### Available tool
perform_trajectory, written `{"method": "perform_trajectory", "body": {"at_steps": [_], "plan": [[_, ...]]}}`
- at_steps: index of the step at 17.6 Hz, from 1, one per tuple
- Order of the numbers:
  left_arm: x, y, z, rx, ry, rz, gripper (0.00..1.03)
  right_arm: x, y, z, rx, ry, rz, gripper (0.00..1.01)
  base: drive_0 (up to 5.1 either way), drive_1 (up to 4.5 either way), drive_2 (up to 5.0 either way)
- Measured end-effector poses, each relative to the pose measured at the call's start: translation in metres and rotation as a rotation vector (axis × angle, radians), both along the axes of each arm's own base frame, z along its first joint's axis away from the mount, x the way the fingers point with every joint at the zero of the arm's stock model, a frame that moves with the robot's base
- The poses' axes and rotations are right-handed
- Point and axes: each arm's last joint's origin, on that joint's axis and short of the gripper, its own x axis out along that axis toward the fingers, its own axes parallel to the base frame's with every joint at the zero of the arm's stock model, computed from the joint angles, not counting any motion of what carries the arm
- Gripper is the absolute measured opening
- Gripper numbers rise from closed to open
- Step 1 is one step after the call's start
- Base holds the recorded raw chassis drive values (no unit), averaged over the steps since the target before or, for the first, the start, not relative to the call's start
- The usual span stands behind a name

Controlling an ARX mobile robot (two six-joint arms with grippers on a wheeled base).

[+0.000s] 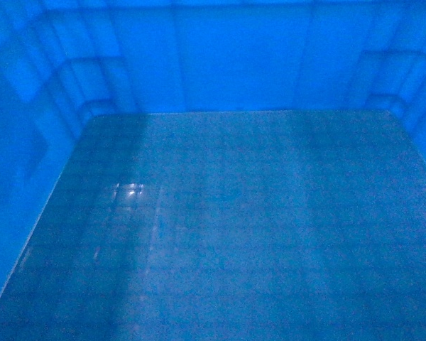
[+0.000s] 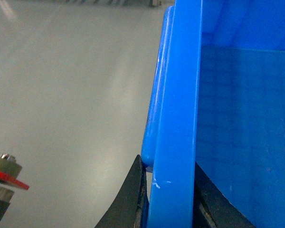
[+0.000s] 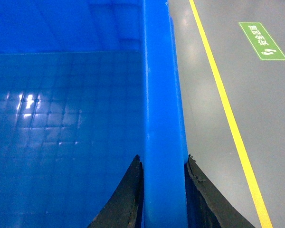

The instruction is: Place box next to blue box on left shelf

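Box (image 1: 255,227) filling head view, rims clamped by both fingers (image 2: 133,199) (image 3: 128,199)

A warehouse or factory floor: smooth grey sealed flooring (image 3: 213,71) runs beneath the camera, marked by a long yellow painted line (image 3: 228,118) of the kind that borders walkways in industrial halls. Beside it sits a green floor sign (image 3: 262,41) with white footprints and Chinese characters. A large blue plastic crate (image 1: 213,227), typical of storage and logistics work, fills the forward view.
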Motion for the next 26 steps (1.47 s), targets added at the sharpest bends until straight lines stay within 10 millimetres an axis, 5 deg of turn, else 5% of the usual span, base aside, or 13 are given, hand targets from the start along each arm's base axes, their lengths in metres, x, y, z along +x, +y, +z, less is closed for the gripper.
{"method": "perform_trajectory", "body": {"at_steps": [26], "plan": [[0.0003,-0.0002,0.0005,-0.003,-0.006,-0.001,0.14,0.0002,0.0,0.0002,0.001,-0.003,0.0,0.18,0.0,4.05,-4.1]]}}
